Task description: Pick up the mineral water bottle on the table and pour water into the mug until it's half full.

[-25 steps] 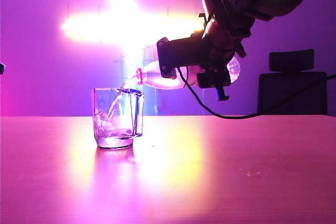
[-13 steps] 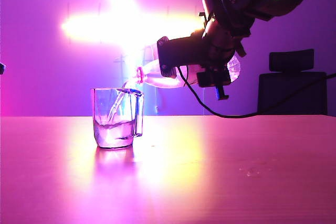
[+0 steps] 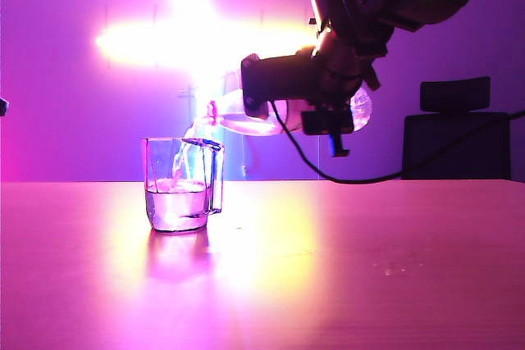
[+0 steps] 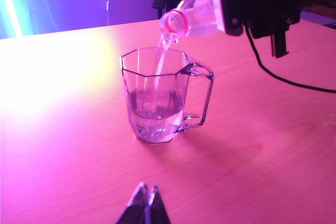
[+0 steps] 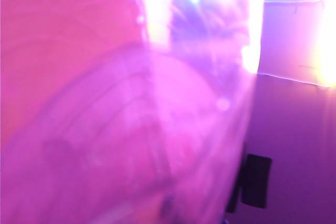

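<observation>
Exterior view, step: the pour is under way. The mineral water bottle (image 3: 246, 117) is held almost level above the table (image 3: 328, 268), its red-ringed mouth just over the rim of the mug (image 3: 182, 184), and a thin stream of water (image 3: 179, 161) falls into it.
Exterior view, right gripper: the right gripper (image 3: 283, 88) is clamped across the bottle's body from above; the jaws are judged to be pinching it.
Exterior view, fill level: water is seen near the mug's middle, so the half-full mark is judged close.
Exterior view, next move: the bottle will need to be rolled back upright, mouth kept over the mug until the stream stops.
Exterior view, room: the table is bare to the right of the mug apart from a few droplets (image 3: 394, 268); a dangling cable (image 3: 361, 178) hangs just above the far table edge and a chair (image 3: 459, 133) stands beyond it.

Left wrist view, mug: the mug (image 4: 157, 95) stands upright well in from every table edge, its handle turned toward the pouring arm.
Left wrist view, bottle: the bottle mouth (image 4: 175, 22) sits just above the rim on the handle side, so little margin is left before a spill.
Left wrist view, left gripper: the left gripper (image 4: 146, 199) is parked near the mug, fingertips pressed together, holding nothing.

Right wrist view, bottle: the frame is filled by the blurred, ribbed bottle (image 5: 131, 145); the jaws cannot be made out here.
</observation>
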### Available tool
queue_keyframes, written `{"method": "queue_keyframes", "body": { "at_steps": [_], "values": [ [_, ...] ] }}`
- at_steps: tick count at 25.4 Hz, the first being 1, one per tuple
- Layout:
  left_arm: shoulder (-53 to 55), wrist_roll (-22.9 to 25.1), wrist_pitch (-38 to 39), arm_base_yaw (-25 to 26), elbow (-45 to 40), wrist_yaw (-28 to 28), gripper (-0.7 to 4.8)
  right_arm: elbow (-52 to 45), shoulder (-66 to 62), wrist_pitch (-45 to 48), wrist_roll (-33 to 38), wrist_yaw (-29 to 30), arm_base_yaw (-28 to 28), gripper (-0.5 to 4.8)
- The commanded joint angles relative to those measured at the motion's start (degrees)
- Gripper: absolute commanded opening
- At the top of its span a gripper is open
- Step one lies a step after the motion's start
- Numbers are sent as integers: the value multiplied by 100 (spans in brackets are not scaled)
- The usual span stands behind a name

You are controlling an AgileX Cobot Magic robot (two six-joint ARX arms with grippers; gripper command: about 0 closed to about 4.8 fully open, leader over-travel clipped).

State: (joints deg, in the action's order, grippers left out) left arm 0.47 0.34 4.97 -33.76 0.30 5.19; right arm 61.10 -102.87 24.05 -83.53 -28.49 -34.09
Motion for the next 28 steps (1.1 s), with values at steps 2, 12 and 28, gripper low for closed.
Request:
{"method": "queue_keyframes", "body": {
  "at_steps": [2,12,28],
  "values": [
    [0,-15,-76,2,22,-4,-2,57,57,-31,498,-149,-111,219],
    [0,-15,-76,2,22,-4,-2,55,319,-450,2441,-251,-133,206],
    [0,-15,-76,70,22,-9,-2,-713,1626,-1351,6697,1493,-92,206]
  ]
}}
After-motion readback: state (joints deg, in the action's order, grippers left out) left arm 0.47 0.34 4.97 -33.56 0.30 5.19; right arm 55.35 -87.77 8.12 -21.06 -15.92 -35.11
